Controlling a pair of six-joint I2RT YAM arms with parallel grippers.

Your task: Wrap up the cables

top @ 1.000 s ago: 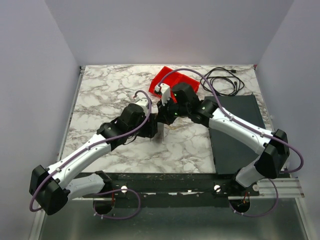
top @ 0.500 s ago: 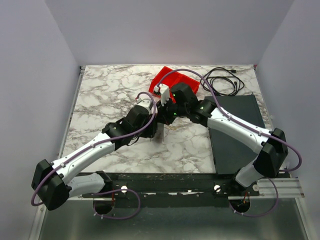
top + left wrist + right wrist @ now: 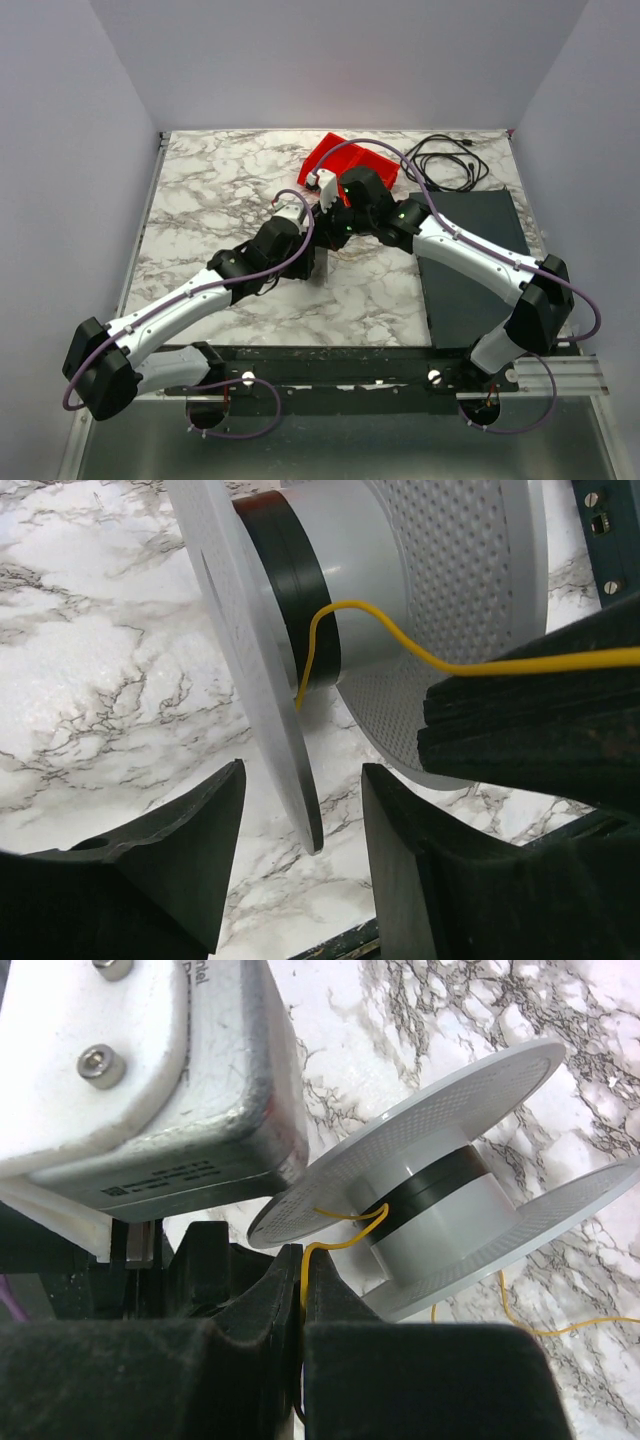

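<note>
A grey spool (image 3: 350, 550) with a black band on its hub stands on the marble table (image 3: 220, 190). The thin yellow wire (image 3: 312, 645) runs off the hub to the right. My left gripper (image 3: 302, 780) is open, its jaws either side of the spool's near flange with a gap on each side. My right gripper (image 3: 303, 1260) is shut on the yellow wire (image 3: 340, 1215) just beside the spool (image 3: 450, 1220); more wire trails loose on the marble (image 3: 520, 1325). In the top view both grippers, left (image 3: 310, 255) and right (image 3: 335, 232), meet at the table's middle.
A red tray (image 3: 345, 158) lies just behind the grippers. A thicker black cord coil (image 3: 445, 160) sits at the back right. A dark mat (image 3: 470, 270) covers the right side under the right arm.
The left arm has shifted a little to the right, closer to the spool. The right gripper has held its place with the wire.
</note>
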